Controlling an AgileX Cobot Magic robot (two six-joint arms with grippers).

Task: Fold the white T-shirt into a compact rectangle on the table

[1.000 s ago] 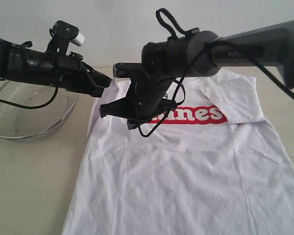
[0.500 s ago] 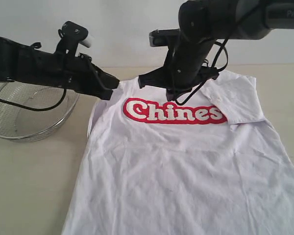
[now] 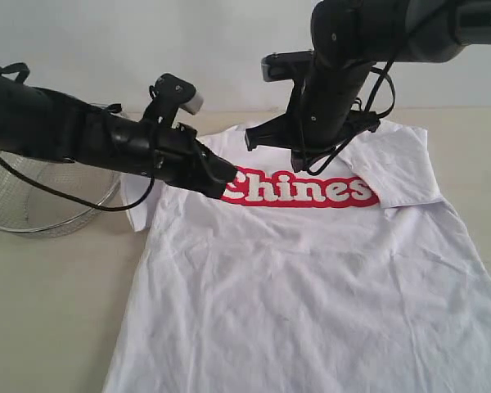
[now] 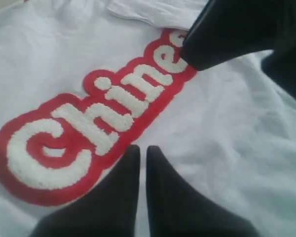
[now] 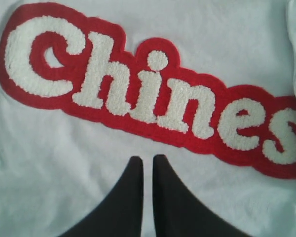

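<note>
The white T-shirt (image 3: pixel 311 278) lies front up on the table (image 3: pixel 57 319), its red lettering band (image 3: pixel 311 191) across the chest. The sleeve on the right side (image 3: pixel 401 164) is folded in over the chest. My left gripper (image 3: pixel 227 184) is shut and empty, low over the first letter of the band; its tips (image 4: pixel 143 150) sit at the band's edge (image 4: pixel 69 143). Above the chest my right gripper (image 3: pixel 307 162) hangs pointing down, shut and empty. Its tips (image 5: pixel 147 160) hover over plain white cloth (image 5: pixel 54 163) just beside the lettering (image 5: pixel 153 94).
A round wire-mesh basket (image 3: pixel 41 201) stands on the table at the left, under the left arm. The right arm's dark wrist (image 4: pixel 227 29) reaches into the left wrist view, close above the shirt. A white wall rises behind the table.
The left gripper has moved right and down from the shirt's shoulder onto the start of the lettering. The right arm rose off the lettering, then shifted slightly right.
</note>
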